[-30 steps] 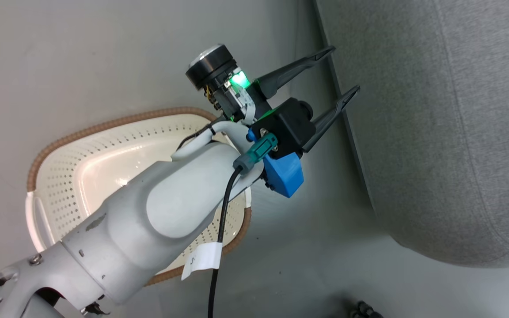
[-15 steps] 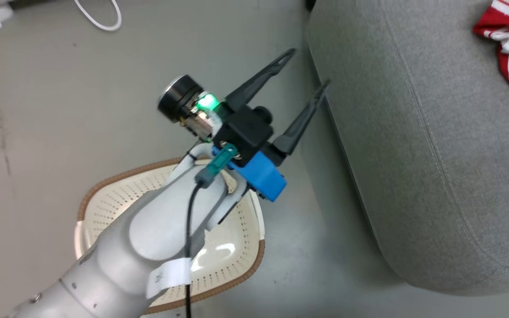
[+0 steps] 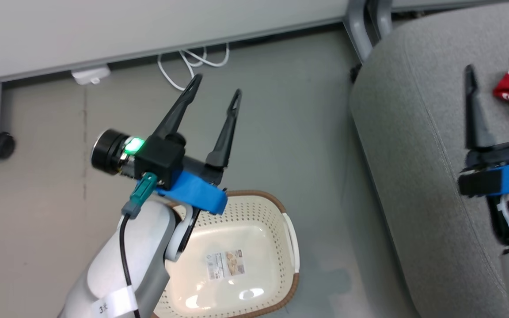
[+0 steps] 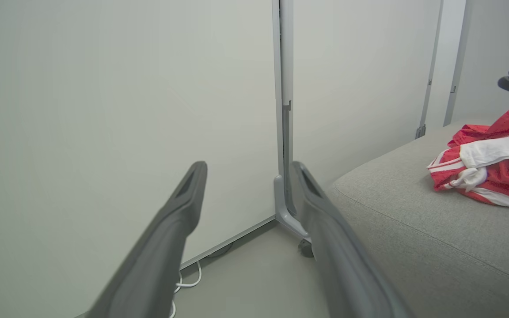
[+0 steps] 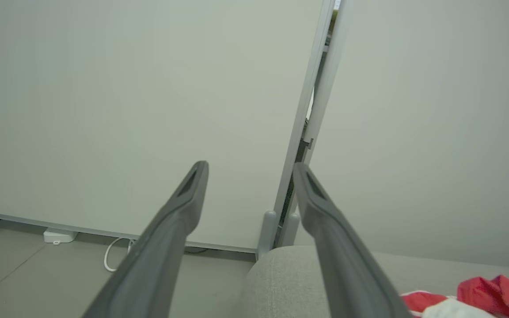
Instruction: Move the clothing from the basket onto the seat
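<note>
Reframed head view since half a second back; left claw (image 3: pixel 217 86) turned off the seat (image 3: pixel 413 132) edge, fingers now over bare floor.

Head view: both claws spread wide, empty. Basket (image 3: pixel 254 207) under left wrist, behind claw, bare inside as far as seen. Clothing (image 3: pixel 507 90) on seat, at right claw (image 3: pixel 493 64) tips, just right of them; well right of left claw.

Left wrist view: clothing (image 4: pixel 488 168) far right of claw, bunched, no clear long axis.

Right wrist view: clothing (image 5: pixel 488 291) low right of fingers.

Judged: right arm nearer; likely clothing left to fetch.
</note>
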